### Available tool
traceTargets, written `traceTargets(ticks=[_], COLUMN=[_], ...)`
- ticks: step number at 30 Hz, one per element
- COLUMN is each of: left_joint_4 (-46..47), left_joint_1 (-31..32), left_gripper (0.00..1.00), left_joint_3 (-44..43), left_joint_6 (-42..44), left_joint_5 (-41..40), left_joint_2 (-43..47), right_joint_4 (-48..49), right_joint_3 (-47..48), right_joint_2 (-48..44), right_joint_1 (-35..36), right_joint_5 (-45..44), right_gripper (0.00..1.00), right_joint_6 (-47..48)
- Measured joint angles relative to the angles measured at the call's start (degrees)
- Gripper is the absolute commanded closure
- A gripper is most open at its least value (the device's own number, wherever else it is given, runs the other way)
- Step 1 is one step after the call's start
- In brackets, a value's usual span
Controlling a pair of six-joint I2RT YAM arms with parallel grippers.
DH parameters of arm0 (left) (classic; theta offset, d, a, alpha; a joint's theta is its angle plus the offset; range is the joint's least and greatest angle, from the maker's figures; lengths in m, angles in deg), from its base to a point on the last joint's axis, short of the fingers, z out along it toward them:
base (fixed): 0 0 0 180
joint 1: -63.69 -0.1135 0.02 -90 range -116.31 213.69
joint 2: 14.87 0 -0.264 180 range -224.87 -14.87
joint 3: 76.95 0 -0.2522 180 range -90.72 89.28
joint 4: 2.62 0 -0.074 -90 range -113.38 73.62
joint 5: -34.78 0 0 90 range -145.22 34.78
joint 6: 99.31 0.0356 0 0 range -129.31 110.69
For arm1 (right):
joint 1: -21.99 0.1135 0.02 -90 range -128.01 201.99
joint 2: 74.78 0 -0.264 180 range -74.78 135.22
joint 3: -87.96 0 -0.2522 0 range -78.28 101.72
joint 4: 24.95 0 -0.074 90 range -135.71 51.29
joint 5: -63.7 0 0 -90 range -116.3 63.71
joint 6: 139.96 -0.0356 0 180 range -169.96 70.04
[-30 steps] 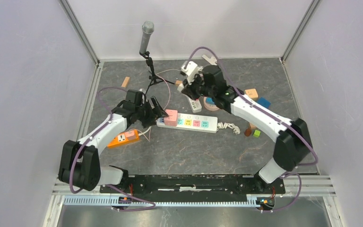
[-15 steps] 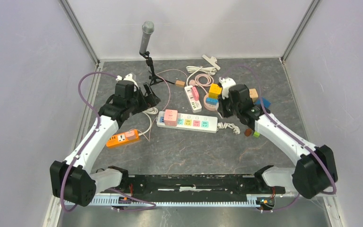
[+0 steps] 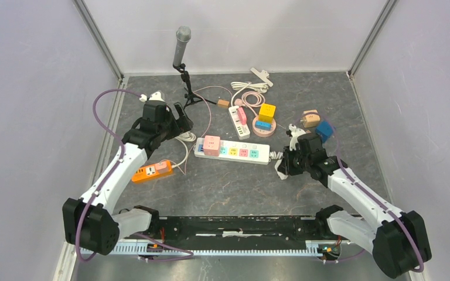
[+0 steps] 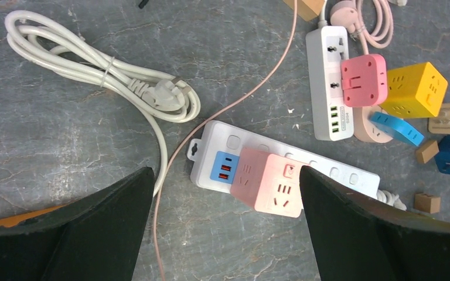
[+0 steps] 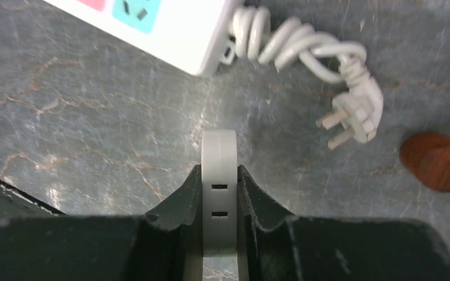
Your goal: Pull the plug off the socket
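Right jaws have dropped beside the power strip [image 3: 256, 158], pinching what seems a plug [image 5: 219, 153]; left jaws spread.

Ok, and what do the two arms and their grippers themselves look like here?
Both match: the left arm and right arm have white link shells, black joints and black bases, each trailed by a looping purple cable. The left gripper and right gripper have matte black, tapering fingers. No markings are legible.

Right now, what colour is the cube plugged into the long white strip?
The cube is pink; clearest in the left wrist view.
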Motion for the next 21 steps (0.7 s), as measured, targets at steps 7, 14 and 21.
traceTargets(ticks=[7, 14, 21], left_joint_4=[-0.4, -0.4, -0.4], left_joint_1=[-0.3, -0.3, -0.3], left_gripper=[0.00, 0.00, 0.00], left_joint_3=[0.0, 0.0, 0.0], left_joint_6=[-0.1, -0.3, -0.3], left_joint_5=[-1.5, -1.4, -0.5], left_joint_2=[-1.7, -2.4, -4.2], right_joint_4=[-3.6, -7.3, -3.9], right_joint_3=[-4.9, -4.3, -1.2], right_joint_2=[-1.2, -1.2, -1.2], right_joint_1=[-0.5, -0.7, -0.8], right_joint_5=[-3.1, -12.2, -12.5], right_gripper=[0.55, 0.31, 0.31], right_joint_6=[-1.5, -2.0, -0.5])
